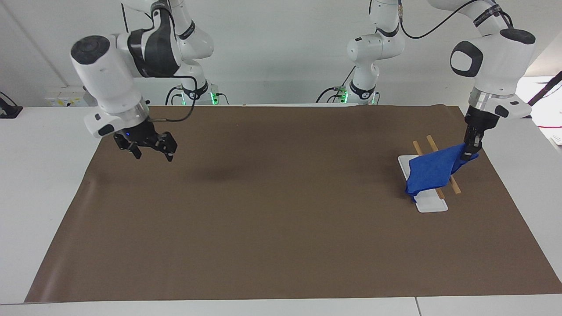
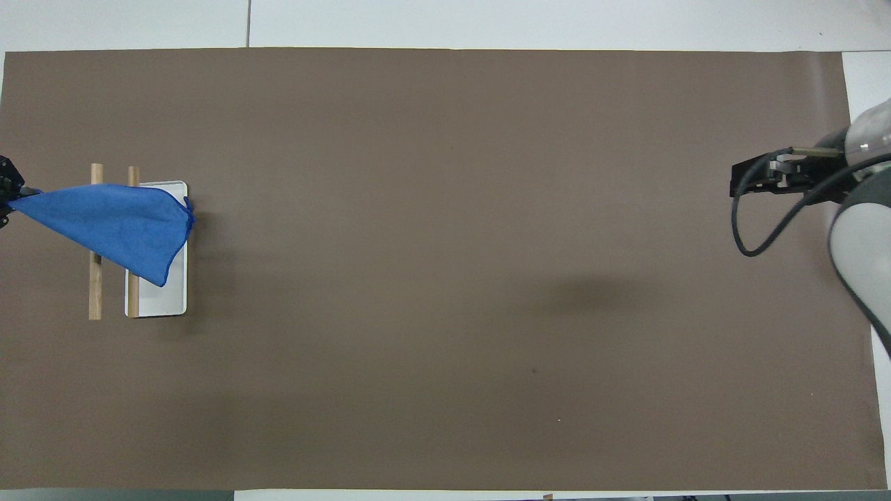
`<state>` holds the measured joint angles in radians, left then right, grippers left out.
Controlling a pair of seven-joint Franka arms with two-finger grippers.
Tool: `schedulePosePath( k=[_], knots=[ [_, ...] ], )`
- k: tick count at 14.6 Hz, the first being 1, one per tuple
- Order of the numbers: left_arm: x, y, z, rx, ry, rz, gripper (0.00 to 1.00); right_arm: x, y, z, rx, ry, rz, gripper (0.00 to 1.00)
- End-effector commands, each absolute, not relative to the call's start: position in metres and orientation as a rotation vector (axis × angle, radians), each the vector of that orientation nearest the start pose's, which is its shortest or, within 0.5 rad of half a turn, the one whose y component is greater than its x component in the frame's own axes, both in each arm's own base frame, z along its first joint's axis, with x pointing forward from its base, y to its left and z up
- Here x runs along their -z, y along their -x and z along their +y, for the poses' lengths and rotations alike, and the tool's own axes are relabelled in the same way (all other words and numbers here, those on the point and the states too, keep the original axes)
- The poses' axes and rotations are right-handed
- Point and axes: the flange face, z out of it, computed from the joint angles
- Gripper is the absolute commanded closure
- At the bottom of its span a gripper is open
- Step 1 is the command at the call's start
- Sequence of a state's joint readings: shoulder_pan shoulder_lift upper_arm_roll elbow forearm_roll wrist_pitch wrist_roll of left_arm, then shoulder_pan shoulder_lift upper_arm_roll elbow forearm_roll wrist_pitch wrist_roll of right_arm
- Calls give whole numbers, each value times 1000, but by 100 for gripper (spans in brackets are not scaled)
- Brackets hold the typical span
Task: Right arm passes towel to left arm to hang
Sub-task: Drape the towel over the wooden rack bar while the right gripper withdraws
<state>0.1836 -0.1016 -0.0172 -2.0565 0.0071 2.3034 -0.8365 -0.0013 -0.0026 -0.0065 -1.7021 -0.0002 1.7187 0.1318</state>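
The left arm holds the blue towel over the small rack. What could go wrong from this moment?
1. The left gripper pinches only one corner of the towel, so the cloth may slip out before it is placed.
2. The towel lies unevenly across the two wooden rods; once released, it may slide off toward the white base.
3. Pulling the corner further could drag the light-looking rack.
The right gripper is moving away, open, over the mat's edge at its own end.

Robot lab, pretty clearly.

Two white arms (image 1: 114, 57) (image 1: 491, 57) are mounted at a white surface (image 1: 44, 175) covered with a plain brown mat (image 1: 272, 210), against a bare white wall (image 1: 285, 44). Green status lights glow at the arm bases (image 1: 342, 94), cables run loose, and there's a wall socket box (image 1: 68, 95). Nothing homey at all.
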Motion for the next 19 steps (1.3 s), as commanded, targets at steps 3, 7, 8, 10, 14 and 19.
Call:
schedulePosePath(
  k=[3,7,8,10,14,19],
  knots=[
    [-520,-533,128,585,2789,-1489,100,-642,-561,-14,-77,3212,106,0],
    [-504,-526,135,596,2792,-1464,100,-627,-552,-14,-90,3206,91,0],
    [-499,-525,135,603,2791,-1466,100,-626,-551,-15,-94,3202,93,0],
    [-485,-519,154,582,2762,-1509,100,-622,-545,-15,-128,3201,103,0],
    [-460,-512,170,560,2732,-1555,100,-619,-538,-12,-137,3159,205,0],
    [-448,-521,173,528,2730,-1572,0,-619,-538,-7,-134,3162,189,0]
  ],
)
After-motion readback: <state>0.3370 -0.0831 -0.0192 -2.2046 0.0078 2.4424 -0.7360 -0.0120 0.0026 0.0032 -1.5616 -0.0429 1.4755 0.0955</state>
